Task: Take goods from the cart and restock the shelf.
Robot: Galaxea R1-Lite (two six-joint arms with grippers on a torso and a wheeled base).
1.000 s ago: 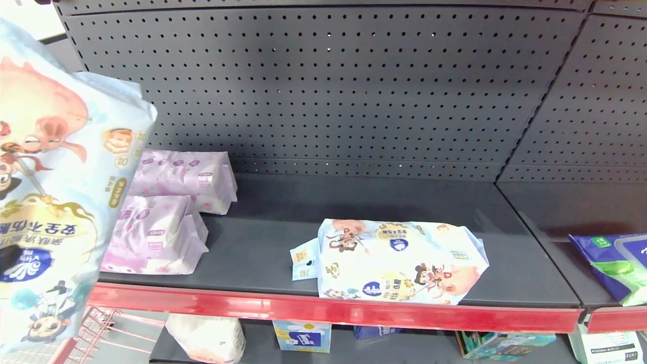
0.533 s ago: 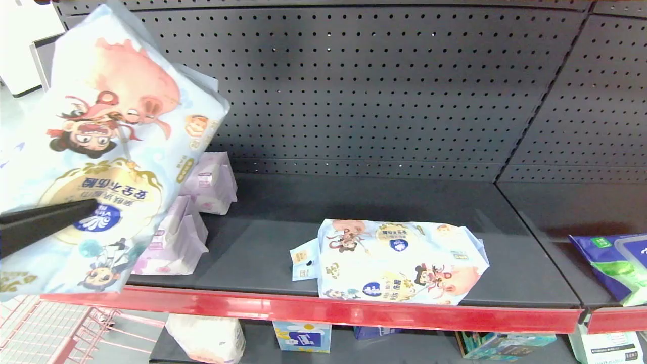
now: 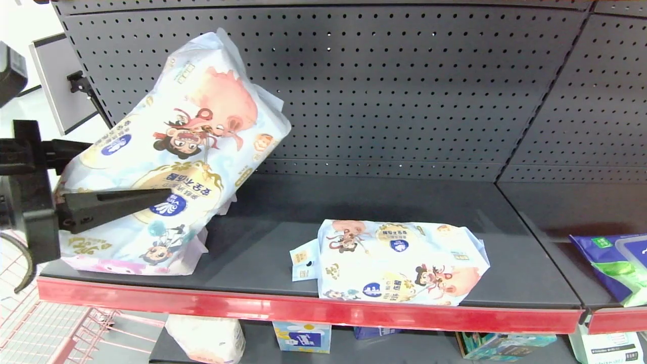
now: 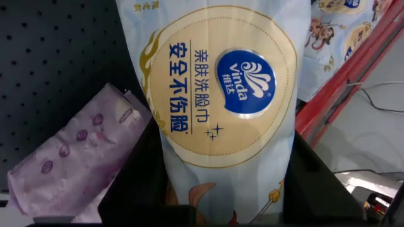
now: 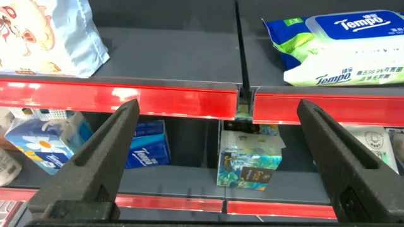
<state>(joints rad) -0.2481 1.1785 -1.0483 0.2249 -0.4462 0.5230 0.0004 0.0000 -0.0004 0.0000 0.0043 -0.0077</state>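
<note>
Left gripper (image 3: 129, 172): jaws clamped on the cartoon-printed pack (image 3: 192, 146).
Right gripper (image 5: 218, 110): jaws wide apart, nothing between them, facing the red edge strip (image 5: 158, 98).
Pack position: tilted, held over the left end of the shelf (image 3: 384, 202), above the purple packs (image 4: 69, 157).
Pack look: soft crinkled film, pale blue, cartoon figures, pillow-shaped.
Shelf: matte dark deck, perforated back panel, glossy strip in front.

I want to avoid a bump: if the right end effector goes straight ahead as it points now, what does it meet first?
Probably the red shelf edge, which lies between the tips of the right end effector; slightly lower, the teal box beneath. Depth is unclear.
</note>
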